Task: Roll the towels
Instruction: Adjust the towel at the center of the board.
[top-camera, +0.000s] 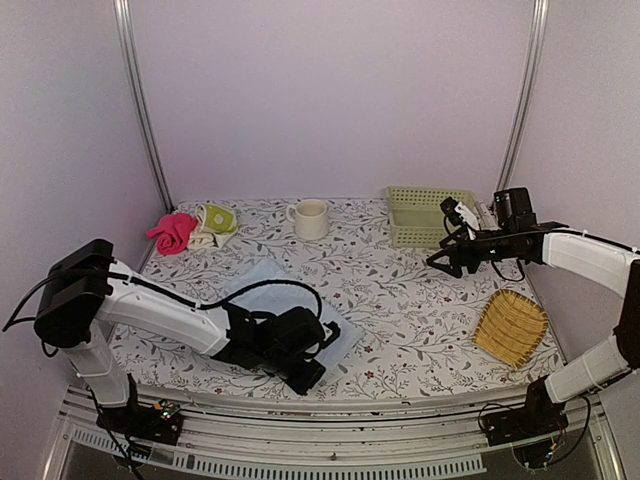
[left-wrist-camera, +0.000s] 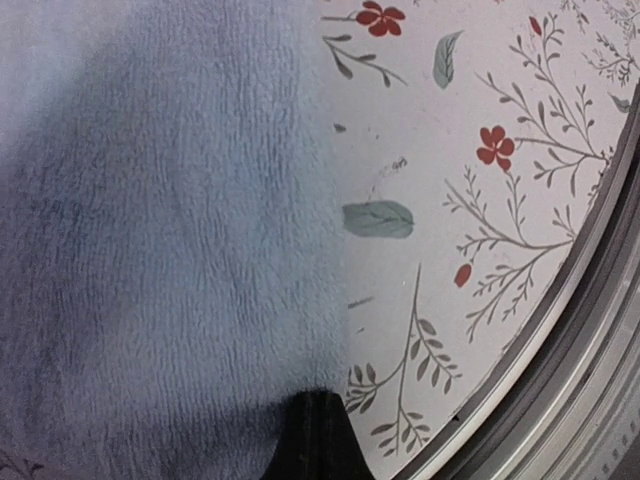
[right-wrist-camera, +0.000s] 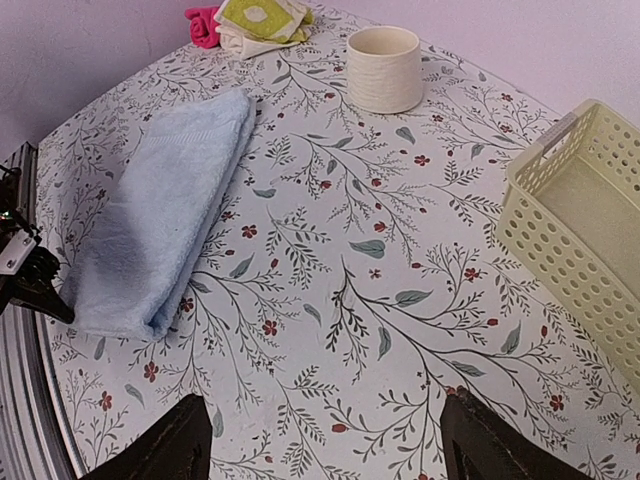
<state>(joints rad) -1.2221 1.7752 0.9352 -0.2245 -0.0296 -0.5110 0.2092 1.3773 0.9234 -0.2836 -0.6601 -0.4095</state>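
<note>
The pale blue terry towel (top-camera: 268, 298) lies folded in a long strip on the flowered table, near the front; it also shows in the right wrist view (right-wrist-camera: 170, 210). My left gripper (top-camera: 306, 376) is low at its near right end. In the left wrist view the jaws (left-wrist-camera: 316, 432) are pressed together at the edge of the towel (left-wrist-camera: 170, 250), pinching it. The yellow-green and cream towel (top-camera: 216, 221) lies crumpled at the back left and shows in the right wrist view (right-wrist-camera: 262, 18). My right gripper (right-wrist-camera: 330, 455) is open and empty, raised above the table's right side (top-camera: 441, 262).
A pink cloth (top-camera: 172, 232) lies beside the patterned towel. A cream mug (top-camera: 311, 218) stands at the back middle. A pale green perforated basket (top-camera: 425, 215) is at the back right. The yellow bamboo tray (top-camera: 511, 326) lies at the right front. The table's metal front edge (left-wrist-camera: 590, 330) is close to my left gripper.
</note>
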